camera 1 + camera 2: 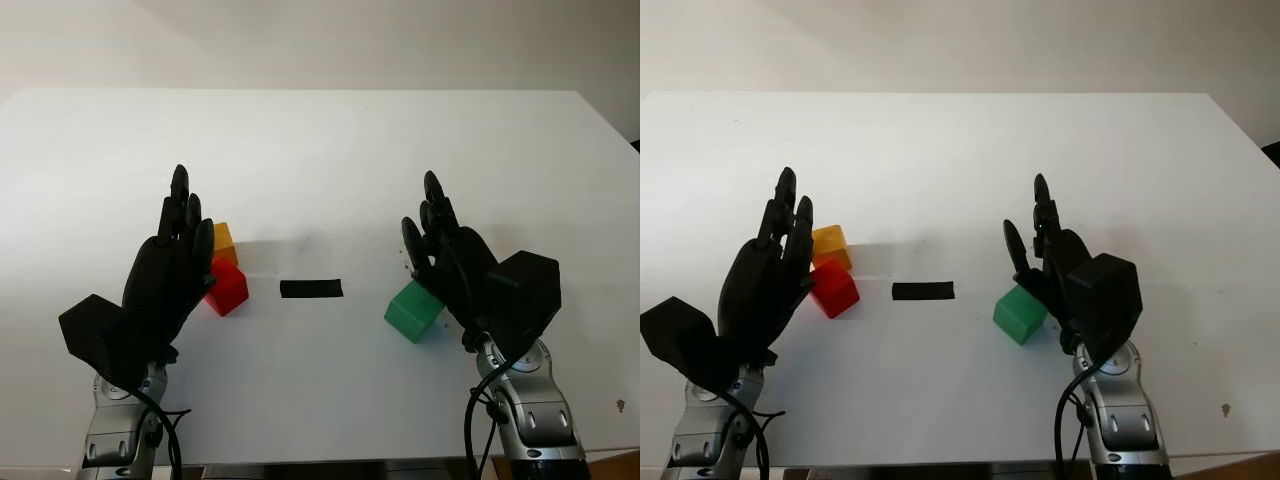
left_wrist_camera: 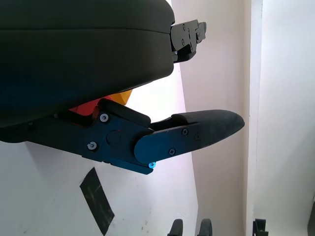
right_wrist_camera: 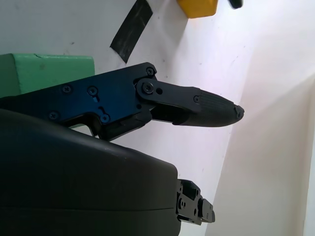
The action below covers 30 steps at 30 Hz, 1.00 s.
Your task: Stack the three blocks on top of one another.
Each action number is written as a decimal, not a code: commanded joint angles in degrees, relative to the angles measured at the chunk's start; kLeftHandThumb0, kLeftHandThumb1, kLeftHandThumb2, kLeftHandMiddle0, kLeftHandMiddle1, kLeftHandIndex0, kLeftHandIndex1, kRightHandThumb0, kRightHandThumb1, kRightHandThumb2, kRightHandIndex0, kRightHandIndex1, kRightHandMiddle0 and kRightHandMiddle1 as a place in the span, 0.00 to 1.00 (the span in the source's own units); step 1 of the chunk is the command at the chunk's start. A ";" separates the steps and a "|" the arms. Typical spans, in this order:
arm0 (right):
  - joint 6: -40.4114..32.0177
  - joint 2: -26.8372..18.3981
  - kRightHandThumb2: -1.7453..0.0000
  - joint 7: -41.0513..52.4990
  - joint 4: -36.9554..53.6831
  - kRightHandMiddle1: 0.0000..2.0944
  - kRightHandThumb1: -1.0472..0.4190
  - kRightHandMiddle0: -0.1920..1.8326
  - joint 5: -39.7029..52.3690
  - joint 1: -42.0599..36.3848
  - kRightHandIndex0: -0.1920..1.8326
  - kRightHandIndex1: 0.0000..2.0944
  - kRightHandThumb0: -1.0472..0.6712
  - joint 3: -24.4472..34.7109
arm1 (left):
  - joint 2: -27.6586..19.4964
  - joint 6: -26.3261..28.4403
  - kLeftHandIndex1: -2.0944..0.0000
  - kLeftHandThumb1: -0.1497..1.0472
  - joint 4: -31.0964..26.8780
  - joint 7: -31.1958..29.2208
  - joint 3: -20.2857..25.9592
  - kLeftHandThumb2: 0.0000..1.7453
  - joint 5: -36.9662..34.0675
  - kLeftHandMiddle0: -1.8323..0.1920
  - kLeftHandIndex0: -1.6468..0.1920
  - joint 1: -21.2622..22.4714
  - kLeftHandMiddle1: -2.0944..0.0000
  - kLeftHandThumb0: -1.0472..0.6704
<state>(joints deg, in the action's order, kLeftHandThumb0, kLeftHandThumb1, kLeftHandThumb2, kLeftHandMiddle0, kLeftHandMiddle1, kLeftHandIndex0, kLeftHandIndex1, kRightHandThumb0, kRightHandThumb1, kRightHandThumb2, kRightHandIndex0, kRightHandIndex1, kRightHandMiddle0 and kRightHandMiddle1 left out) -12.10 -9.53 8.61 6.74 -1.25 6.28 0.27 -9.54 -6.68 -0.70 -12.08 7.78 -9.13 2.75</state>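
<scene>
A red block [image 1: 228,288] lies on the white table, left of centre, with a yellow-orange block [image 1: 224,242] touching its far side. A green block [image 1: 413,311] sits right of centre. My left hand [image 1: 170,260] is open, hovering just left of the red and yellow blocks and partly covering them. My right hand [image 1: 440,245] is open, just right of the green block, its thumb [image 3: 197,109] reaching over the block's far edge. The green block [image 3: 47,71] and the yellow block [image 3: 198,7] also show in the right wrist view.
A strip of black tape [image 1: 311,289] is stuck to the table [image 1: 320,150] between the red and green blocks. The table's right edge runs diagonally at the far right, with wide bare surface behind the blocks.
</scene>
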 commanded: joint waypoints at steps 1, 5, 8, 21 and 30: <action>-0.49 -0.80 0.66 -0.25 1.03 0.03 0.00 0.02 -0.50 1.23 0.01 0.01 0.19 0.12 | -0.94 -0.01 1.00 1.00 -1.59 -0.26 0.91 0.34 -0.58 1.00 1.00 0.68 1.00 0.18; -0.79 -1.00 0.66 -0.26 1.51 0.03 0.00 0.02 -0.68 2.04 0.01 0.02 0.19 0.54 | -3.89 -1.85 1.00 1.00 -2.22 -0.81 2.51 0.33 0.50 1.00 1.00 1.95 1.00 0.21; -0.42 -1.33 0.66 -0.44 1.14 0.03 0.00 0.02 -0.99 2.83 0.01 0.02 0.19 0.94 | -7.45 -2.84 0.97 1.00 -2.72 -0.55 4.63 0.26 1.80 0.92 0.92 4.49 0.97 0.19; -1.81 -1.86 0.66 0.41 1.65 0.02 0.00 0.01 2.48 4.38 0.00 0.02 0.19 3.61 | -34.46 -3.83 0.97 0.99 -3.28 -13.38 5.10 0.09 15.64 0.84 0.72 13.14 0.99 0.20; -3.81 -2.12 0.65 0.58 3.44 0.03 0.00 0.01 1.11 3.25 0.00 0.01 0.20 2.49 | -47.85 -11.63 0.97 0.85 -2.32 -24.38 -3.25 0.02 26.71 0.94 0.72 20.68 0.99 0.24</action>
<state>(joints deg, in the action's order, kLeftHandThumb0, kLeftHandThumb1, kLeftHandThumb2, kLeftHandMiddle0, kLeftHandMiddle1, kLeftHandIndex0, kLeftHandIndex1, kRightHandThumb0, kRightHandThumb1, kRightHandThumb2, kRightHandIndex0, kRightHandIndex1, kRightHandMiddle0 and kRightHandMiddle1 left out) -15.60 -10.89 9.30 8.93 0.09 9.72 2.90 -55.67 -16.95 -3.30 -35.98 6.09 16.14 21.49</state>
